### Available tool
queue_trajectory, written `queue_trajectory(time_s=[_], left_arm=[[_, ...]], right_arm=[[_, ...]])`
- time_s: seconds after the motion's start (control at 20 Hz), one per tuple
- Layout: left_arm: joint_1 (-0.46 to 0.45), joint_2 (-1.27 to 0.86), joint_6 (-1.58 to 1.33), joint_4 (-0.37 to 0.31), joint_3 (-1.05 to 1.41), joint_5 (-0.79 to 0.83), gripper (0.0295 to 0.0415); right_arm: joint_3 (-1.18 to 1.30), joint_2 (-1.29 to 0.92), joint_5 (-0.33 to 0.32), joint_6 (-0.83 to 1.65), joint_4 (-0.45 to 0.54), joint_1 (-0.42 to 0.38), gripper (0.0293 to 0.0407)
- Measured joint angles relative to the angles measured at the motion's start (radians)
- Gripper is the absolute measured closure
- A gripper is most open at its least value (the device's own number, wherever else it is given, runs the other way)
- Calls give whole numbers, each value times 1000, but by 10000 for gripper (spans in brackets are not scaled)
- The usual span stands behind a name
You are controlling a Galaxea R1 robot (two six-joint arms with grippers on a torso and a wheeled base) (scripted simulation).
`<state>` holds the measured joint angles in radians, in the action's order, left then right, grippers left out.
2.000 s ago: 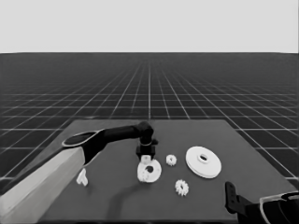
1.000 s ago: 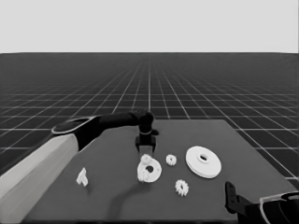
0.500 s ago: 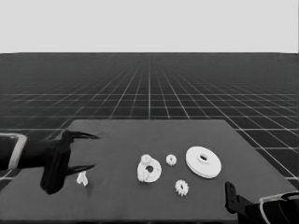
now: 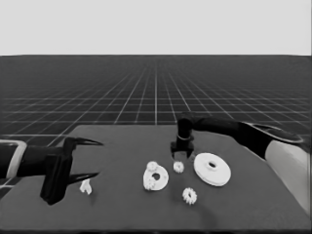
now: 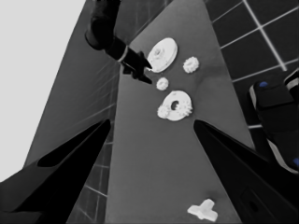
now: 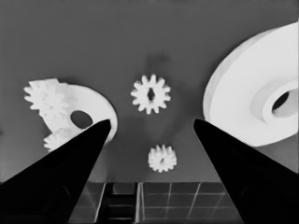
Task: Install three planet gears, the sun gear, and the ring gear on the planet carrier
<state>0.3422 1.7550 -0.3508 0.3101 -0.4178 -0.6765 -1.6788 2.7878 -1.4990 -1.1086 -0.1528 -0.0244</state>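
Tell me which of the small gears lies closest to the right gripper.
The loose gear just below the right gripper, between the smaller round part and the larger round part. The other loose gear lies nearer the table's front edge.

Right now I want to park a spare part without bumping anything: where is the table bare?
Bare: the stretch between the thin white piece and the smaller round part, and the table's far left strip. Crowded: around the right gripper, open above a loose gear, between the smaller and the larger round part.
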Motion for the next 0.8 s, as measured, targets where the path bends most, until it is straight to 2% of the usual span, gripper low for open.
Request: queue_trajectory(time_s=[0.1, 0.15, 0.5, 0.6, 0.8], left_arm=[[0, 0, 0, 0, 0, 0, 326], [0, 0, 0, 0, 0, 0, 326], [0, 0, 0, 0, 0, 0, 326], [0, 0, 0, 0, 0, 0, 326], [0, 0, 0, 0, 0, 0, 326]], right_arm=[[-89, 33, 65, 42, -103, 121, 315], [-121, 44, 82, 56, -122, 149, 315], [-172, 64, 109, 80, -145, 181, 315], [-173, 64, 110, 80, -145, 181, 386], [-173, 64, 110, 80, -146, 181, 387]])
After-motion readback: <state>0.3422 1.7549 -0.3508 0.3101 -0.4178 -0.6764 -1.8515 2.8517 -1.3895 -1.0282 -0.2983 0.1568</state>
